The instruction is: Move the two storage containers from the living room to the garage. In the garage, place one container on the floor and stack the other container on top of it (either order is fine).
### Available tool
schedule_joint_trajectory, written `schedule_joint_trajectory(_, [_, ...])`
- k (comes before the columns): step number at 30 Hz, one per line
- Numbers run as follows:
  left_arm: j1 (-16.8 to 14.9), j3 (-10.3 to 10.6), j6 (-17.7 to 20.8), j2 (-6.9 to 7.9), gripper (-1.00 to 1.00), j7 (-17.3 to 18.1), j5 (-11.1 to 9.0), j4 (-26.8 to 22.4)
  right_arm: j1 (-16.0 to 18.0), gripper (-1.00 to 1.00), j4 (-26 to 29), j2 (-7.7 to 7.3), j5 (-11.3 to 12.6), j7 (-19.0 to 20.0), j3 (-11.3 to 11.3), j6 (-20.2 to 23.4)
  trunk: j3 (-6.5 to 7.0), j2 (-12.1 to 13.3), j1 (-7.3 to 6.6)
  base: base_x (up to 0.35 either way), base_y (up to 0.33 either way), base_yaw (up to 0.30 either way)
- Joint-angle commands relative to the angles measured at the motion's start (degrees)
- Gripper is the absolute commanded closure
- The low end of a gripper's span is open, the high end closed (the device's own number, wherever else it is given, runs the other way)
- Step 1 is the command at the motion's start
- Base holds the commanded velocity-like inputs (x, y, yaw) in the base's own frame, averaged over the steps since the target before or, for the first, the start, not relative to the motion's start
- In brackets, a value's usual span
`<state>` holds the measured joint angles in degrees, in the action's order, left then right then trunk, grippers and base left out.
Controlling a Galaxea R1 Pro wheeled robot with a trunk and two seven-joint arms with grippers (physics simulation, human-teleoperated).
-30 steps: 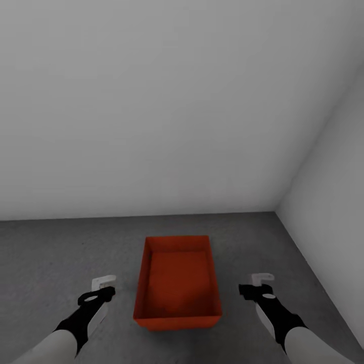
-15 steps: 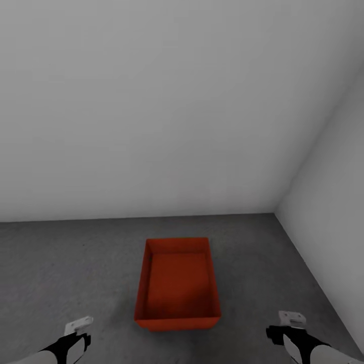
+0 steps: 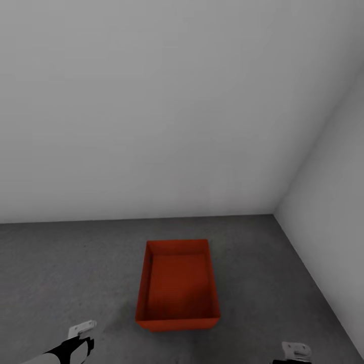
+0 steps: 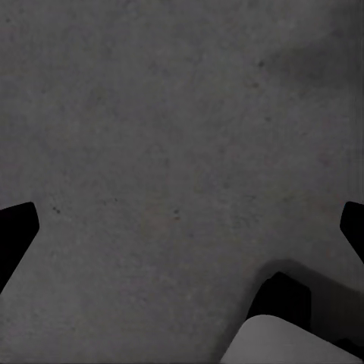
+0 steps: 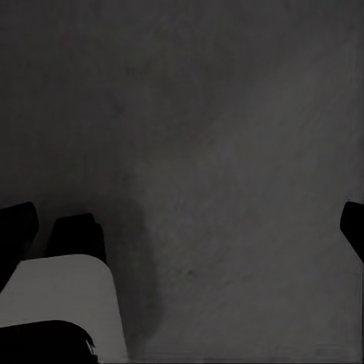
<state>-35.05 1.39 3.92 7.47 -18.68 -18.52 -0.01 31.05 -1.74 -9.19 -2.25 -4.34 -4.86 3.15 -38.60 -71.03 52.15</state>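
A red-orange storage container (image 3: 177,285) sits upright and empty on the garage's grey concrete floor (image 3: 60,273), near the corner where two plain walls (image 3: 151,101) meet. On either side of the container, well apart from it, the left pincer (image 3: 81,331) and right pincer (image 3: 296,350) hang empty, fingers spread in the wrist views. One bin appears placed; the next move likely calls for fetching the second container to stack on top.
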Motion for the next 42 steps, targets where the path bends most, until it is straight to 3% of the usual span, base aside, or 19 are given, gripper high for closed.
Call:
schedule_joint_trajectory(1, [-0.03, 0.16, 0.21, -0.02, -1.0, -0.14, -0.19, 0.0, -0.15, -1.0, -0.09, 0.03, -0.36, -0.14, -0.43, 0.0, 0.15, 0.39, -0.23, 0.0, 0.0, 0.0])
schedule_joint_trajectory(7, [1.56, 0.18, 0.2, -1.02, -1.0, -0.13, -0.01, 0.0, -3.84, -1.0, -0.1, 0.5, -0.96, -0.14, -0.42, -0.18, 1.22, 2.8, -1.54, 0.0, 0.0, 0.0])
schedule_joint_trajectory(12, [3.12, 0.12, -0.74, -1.83, -1.0, -0.13, -0.06, 0.01, -7.81, -1.0, -0.1, 2.39, -0.94, -0.59, -0.42, -0.14, 2.12, 4.8, -2.64, 0.0, 0.0, 0.0])
schedule_joint_trajectory(25, [4.55, 0.1, -3.91, -1.93, -1.0, -0.13, -0.26, 0.01, -8.46, -1.0, -0.19, 2.79, -0.7, -0.82, -0.5, 0.63, 4.46, 10.01, -5.5, 0.0, 0.0, 0.0])
schedule_joint_trajectory(42, [5.17, 0.1, -3.62, -2.7, -1.0, -0.23, -0.37, 0.04, -8.46, -1.0, -0.19, 2.85, -0.93, -0.24, -0.44, -0.03, 4.46, 10.01, -5.5, -0.021, 0.0, 0.0])
